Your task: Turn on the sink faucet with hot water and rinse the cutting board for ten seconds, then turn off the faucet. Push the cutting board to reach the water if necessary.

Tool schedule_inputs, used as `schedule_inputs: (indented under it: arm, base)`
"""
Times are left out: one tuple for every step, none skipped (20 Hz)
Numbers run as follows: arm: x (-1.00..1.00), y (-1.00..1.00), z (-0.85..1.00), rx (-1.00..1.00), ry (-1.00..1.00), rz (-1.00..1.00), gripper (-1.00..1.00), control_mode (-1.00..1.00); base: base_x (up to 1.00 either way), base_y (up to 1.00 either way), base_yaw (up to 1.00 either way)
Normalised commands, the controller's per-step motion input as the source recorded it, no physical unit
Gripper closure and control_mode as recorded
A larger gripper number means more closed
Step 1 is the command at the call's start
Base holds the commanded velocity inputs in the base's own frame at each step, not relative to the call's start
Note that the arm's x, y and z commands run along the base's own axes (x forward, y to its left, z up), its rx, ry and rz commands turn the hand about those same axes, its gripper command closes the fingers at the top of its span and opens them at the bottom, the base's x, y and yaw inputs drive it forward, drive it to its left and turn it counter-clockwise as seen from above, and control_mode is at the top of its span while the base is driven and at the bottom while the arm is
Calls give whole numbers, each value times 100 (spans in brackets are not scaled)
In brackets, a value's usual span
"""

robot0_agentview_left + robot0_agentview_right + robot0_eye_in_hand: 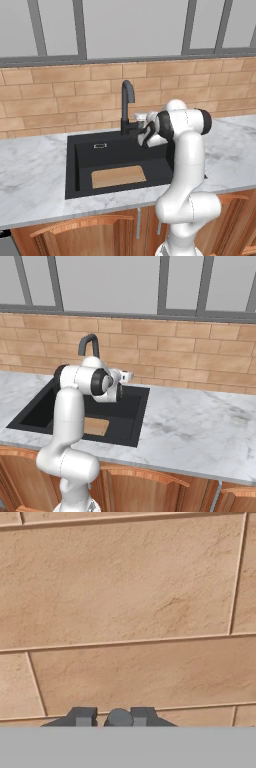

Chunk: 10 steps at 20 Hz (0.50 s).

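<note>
The small light-brown wooden cutting board (pixel 119 176) lies flat at the near edge of the matte black rectangular sink (pixel 82 167). At its one o'clock, the white arm's two-finger gripper (pixel 113 717) has narrow-set jaws around a small grey round part beside the tall dark grey gooseneck faucet (pixel 127 107), facing the tan brick wall (pixel 130 602).

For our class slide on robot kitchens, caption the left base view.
White arm reaching beside the faucet at a black sink, cutting board lying dry in the basin, no water running.
</note>
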Motion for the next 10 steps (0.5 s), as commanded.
schedule_inputs:
  arm:
    - [-17,-46,-13,1,0,0,100,-100]
    - [-18,-46,-14,1,0,0,100,-100]
    - [-19,-46,-14,0,0,0,100,-100]
    - [-21,-46,-14,0,0,0,100,-100]
    - [-21,-46,-13,0,0,0,100,-100]
    - [-21,-46,-13,0,0,0,100,-100]
    - [-24,-47,-14,0,0,0,100,-100]
    - [-24,-47,-14,0,0,0,100,-100]
    - [-24,-46,-14,0,0,0,100,-100]
    - [-24,-46,-14,0,0,0,100,-100]
  base:
    - [0,0,0]
    - [0,0,0]
    - [0,0,0]
    - [0,0,0]
    - [0,0,0]
    - [0,0,0]
    - [0,0,0]
    - [0,0,0]
    - [0,0,0]
    - [0,0,0]
